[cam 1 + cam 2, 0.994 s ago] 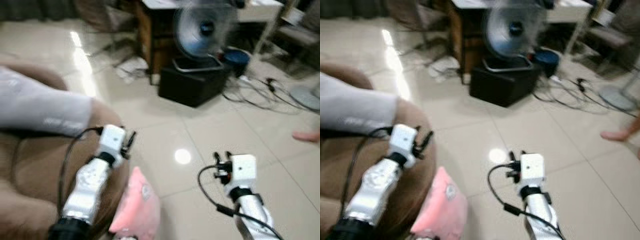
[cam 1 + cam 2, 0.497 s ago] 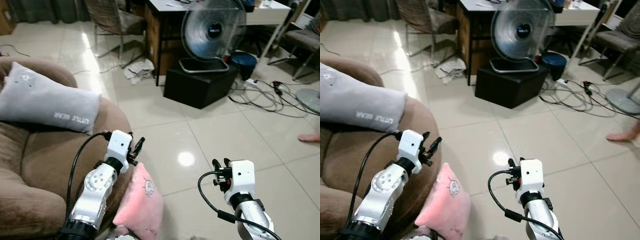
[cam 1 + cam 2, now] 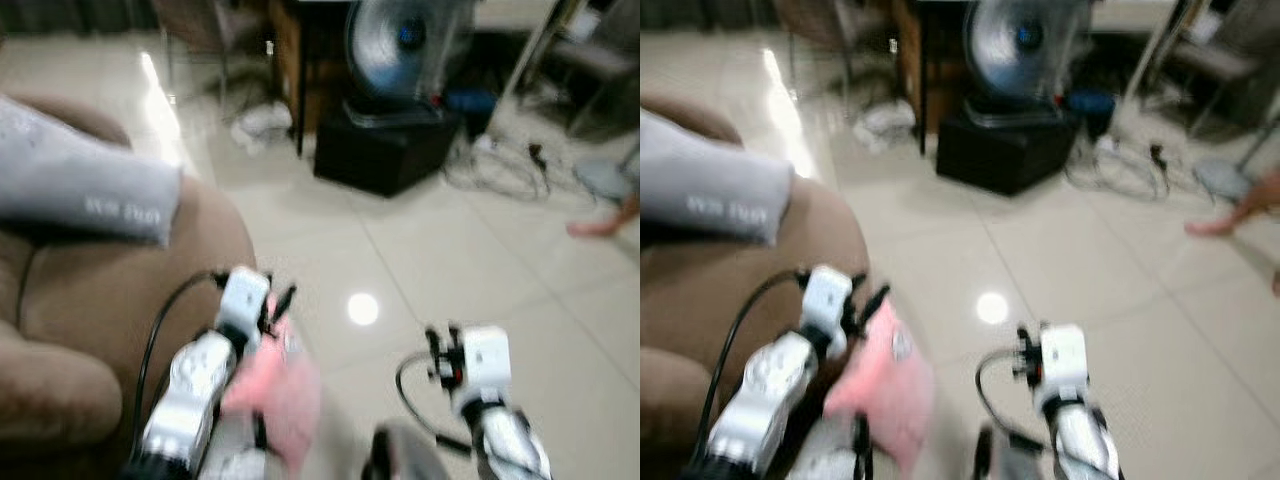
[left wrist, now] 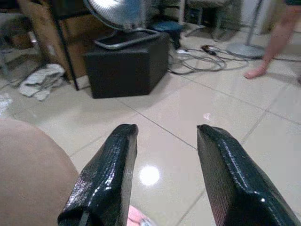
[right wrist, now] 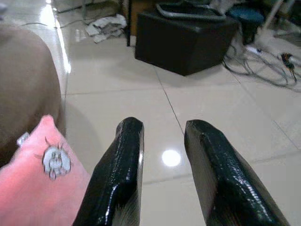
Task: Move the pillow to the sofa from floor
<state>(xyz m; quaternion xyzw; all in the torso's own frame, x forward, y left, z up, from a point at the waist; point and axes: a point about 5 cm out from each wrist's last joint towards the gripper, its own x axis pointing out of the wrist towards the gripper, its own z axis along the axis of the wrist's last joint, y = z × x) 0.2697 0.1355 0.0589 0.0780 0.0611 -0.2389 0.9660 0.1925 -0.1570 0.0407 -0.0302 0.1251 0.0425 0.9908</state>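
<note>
Brown sofa (image 3: 90, 300) far left, grey pillow (image 3: 85, 190) on it. Left gripper (image 4: 164, 179) above sofa edge, fingers wide, empty. Pink pillow (image 5: 33, 188) on floor against sofa, between arms, just below left gripper; nearer left arm. Right gripper (image 5: 162, 169) beside pillow, fingers narrowly parted, empty.

Both arms reach forward, left gripper (image 4: 167, 176) and right gripper (image 5: 162, 172) jaws parted, empty.
</note>
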